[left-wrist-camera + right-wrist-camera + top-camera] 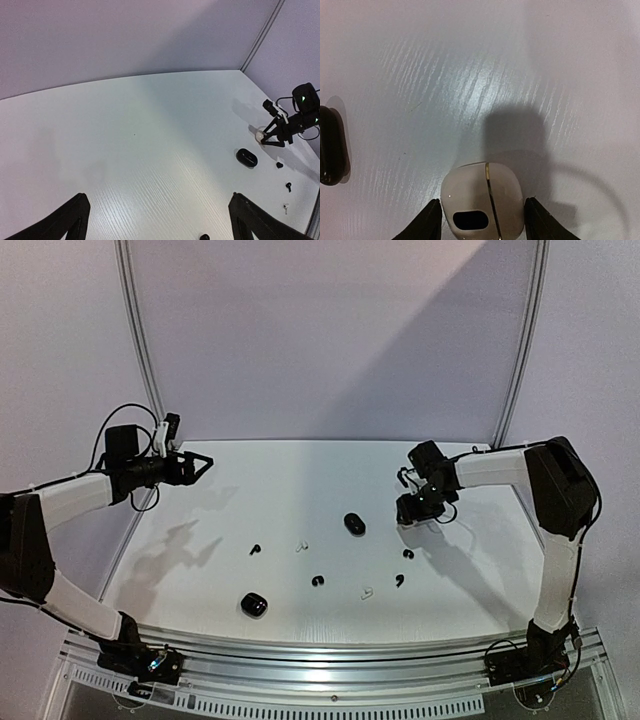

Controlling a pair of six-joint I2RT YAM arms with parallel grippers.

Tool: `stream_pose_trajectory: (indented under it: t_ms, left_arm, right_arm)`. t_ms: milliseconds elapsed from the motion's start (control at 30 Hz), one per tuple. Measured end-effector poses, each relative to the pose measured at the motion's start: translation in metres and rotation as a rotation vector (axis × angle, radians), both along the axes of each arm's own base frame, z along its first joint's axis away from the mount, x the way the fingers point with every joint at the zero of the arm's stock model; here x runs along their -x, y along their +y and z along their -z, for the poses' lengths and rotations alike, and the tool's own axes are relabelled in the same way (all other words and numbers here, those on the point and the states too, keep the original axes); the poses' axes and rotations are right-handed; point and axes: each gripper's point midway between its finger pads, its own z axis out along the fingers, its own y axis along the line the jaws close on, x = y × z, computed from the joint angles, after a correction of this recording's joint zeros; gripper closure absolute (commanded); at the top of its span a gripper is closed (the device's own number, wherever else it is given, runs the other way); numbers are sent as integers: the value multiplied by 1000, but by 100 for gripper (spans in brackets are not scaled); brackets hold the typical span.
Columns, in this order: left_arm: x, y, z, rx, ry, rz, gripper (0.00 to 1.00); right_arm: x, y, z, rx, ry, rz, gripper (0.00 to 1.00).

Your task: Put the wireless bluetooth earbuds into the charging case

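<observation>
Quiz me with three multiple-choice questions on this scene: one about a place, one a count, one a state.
1. Where is the white case? A beside the left arm's base; B between the right tool's fingers; C atop an earbud.
2. How many black cases are out? A one; B two; C four.
3. The left tool is: A open, empty; B shut on an earbud; C shut on a case.
Answers: B, fingers flank it; B, one central, one near the front; A, fingers wide apart, nothing between.
</observation>
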Motion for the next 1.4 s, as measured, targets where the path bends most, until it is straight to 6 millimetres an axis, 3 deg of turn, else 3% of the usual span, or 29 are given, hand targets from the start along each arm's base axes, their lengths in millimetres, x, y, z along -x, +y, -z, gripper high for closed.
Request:
stream_pose_trajectory:
  t_ms: [167, 333, 600, 700, 800, 967, 1100, 1233, 1400]
  left_arm:
    - [1, 0, 1, -5, -1, 5, 1]
    - [1, 0, 2, -8, 3, 8, 1]
    - [3, -6, -5, 23, 13, 34, 3]
    - [4, -12, -18, 55, 16, 64, 7]
    - [8, -31, -40, 92, 6, 139, 10]
    - [28, -83, -94, 139, -61, 355, 13]
    - [52, -120, -133, 165, -121, 530, 14]
    - [73, -145, -148, 179, -131, 657, 16]
    - [83, -159, -146, 184, -109, 729, 20]
  right_arm:
    - [2, 3, 4, 4, 7, -13, 55]
    - [3, 5, 4, 2, 4, -28, 75]
    - [5, 10, 2, 22, -3, -66, 78]
    - [6, 22, -12, 58, -53, -125, 80]
    - [7, 59, -58, 66, -195, -257, 81]
    - [23, 153, -194, -26, -601, -524, 81]
    - [50, 210, -287, -99, -890, -672, 81]
    - [65, 233, -321, -84, -1039, -771, 81]
    - [70, 254, -330, -31, -1128, -861, 81]
